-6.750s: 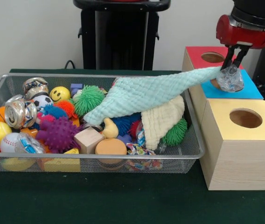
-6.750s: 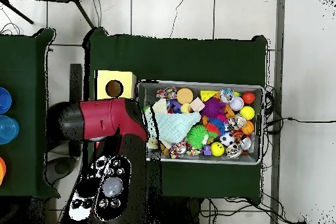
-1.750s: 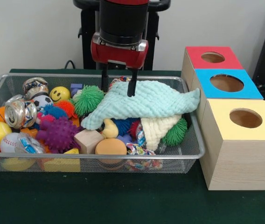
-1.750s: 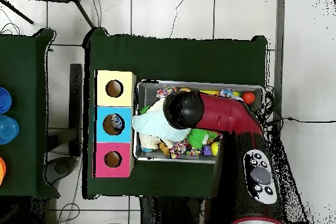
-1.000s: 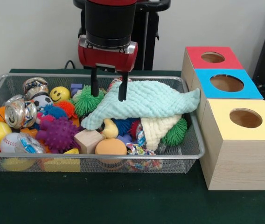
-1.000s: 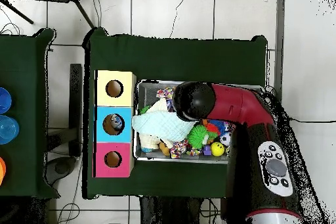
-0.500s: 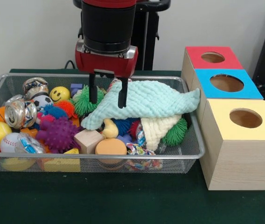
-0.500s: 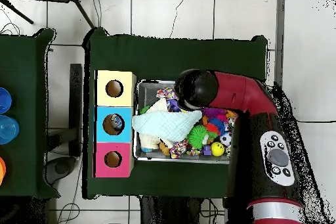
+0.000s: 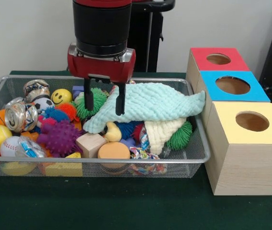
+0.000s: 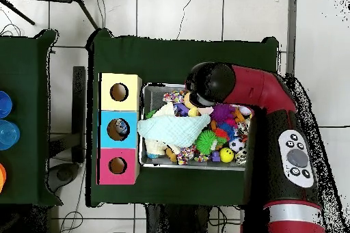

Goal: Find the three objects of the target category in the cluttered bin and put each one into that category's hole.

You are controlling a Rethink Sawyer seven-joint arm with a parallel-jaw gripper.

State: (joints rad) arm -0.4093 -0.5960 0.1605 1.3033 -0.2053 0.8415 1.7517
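Tool [image 9: 103,99] spread wide, empty; over bin [image 9: 11,82]; mint cloth [image 9: 150,103] just beside

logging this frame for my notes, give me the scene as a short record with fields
gripper: open, empty, over the bin's middle
bin: wire mesh, full of balls, spiky toys, blocks, cans
cloth: mint, draped over the clutter, its tip on the bin's rim by the boxes
boxes: red, blue, yellow, one hole each
blue hole: something inside, seen from overhead
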